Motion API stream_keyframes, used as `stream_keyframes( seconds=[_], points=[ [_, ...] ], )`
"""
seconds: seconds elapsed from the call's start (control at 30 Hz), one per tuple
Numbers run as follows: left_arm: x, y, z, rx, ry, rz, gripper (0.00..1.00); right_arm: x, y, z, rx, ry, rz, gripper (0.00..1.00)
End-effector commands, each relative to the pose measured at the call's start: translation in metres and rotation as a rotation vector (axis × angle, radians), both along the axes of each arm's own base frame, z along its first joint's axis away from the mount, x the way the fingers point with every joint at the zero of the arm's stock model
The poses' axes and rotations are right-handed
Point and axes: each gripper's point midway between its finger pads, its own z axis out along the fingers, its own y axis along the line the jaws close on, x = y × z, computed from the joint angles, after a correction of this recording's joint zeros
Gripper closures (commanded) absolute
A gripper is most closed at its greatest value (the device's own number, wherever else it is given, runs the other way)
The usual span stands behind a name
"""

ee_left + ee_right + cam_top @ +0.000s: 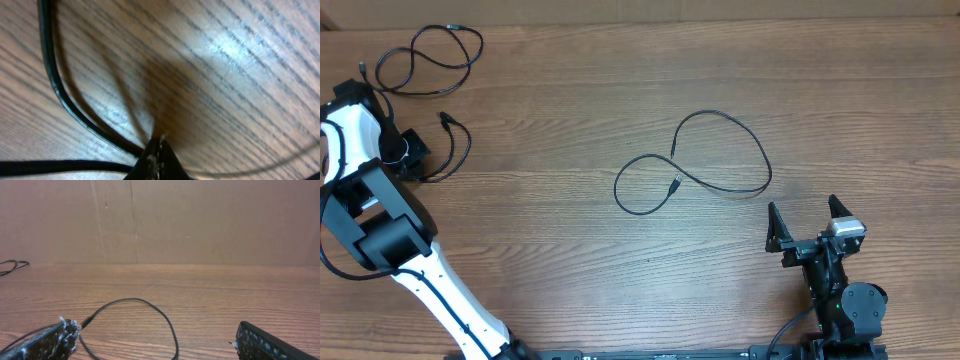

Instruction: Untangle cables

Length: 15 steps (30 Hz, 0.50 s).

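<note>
Three thin black cables lie apart on the wooden table. One cable (428,62) is a loose coil at the far left back. A second cable (466,148) curves beside my left gripper (417,166). In the left wrist view that gripper (160,159) is shut close to the wood, and two strands of the cable (56,90) run into its closed tips. The third cable (718,160) forms a figure-eight loop at the table's middle. My right gripper (809,222) stands open just in front and to the right of it; in its wrist view the gripper (155,345) frames that cable's loop (165,320).
The white left arm (380,220) stretches along the table's left side. The right arm's base (845,305) sits at the front edge. A brown cardboard wall (160,220) stands behind the table.
</note>
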Motion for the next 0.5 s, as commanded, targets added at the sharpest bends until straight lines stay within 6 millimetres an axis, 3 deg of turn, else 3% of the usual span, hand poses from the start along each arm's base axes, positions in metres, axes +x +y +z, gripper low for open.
stream_keyframes(
  seconds=[0.0, 0.1, 0.2, 0.27, 0.3, 0.33, 0.4, 0.47],
  points=[
    [0.018, 0.012, 0.027, 0.023, -0.057, 0.025, 0.96, 0.0, 0.001, -0.003, -0.001, 0.0, 0.007, 0.0],
    [0.038, 0.004, 0.057, -0.039, -0.157, 0.033, 0.96, 0.0, 0.001, -0.003, -0.001, 0.0, 0.007, 0.0],
    [0.068, -0.02, 0.093, -0.179, -0.324, -0.011, 0.96, 0.0, 0.001, -0.003, -0.001, 0.0, 0.007, 0.0],
    [0.092, -0.049, 0.123, -0.308, -0.474, -0.137, 0.96, 0.0, 0.001, -0.003, -0.001, 0.0, 0.007, 0.0],
    [0.107, -0.081, 0.15, -0.43, -0.589, -0.237, 0.96, 0.0, 0.001, -0.003, -0.001, 0.0, 0.007, 0.0],
    [0.113, -0.1, 0.164, -0.495, -0.638, -0.282, 0.96, 0.0, 0.001, -0.003, -0.001, 0.0, 0.007, 0.0],
    [0.119, -0.133, 0.179, -0.58, -0.68, -0.359, 0.91, 0.0, 0.001, -0.003, -0.001, 0.0, 0.007, 0.0],
    [0.121, -0.165, 0.18, -0.621, -0.663, -0.421, 0.84, 0.0, 0.001, -0.003, -0.001, 0.0, 0.007, 0.0]
  ],
)
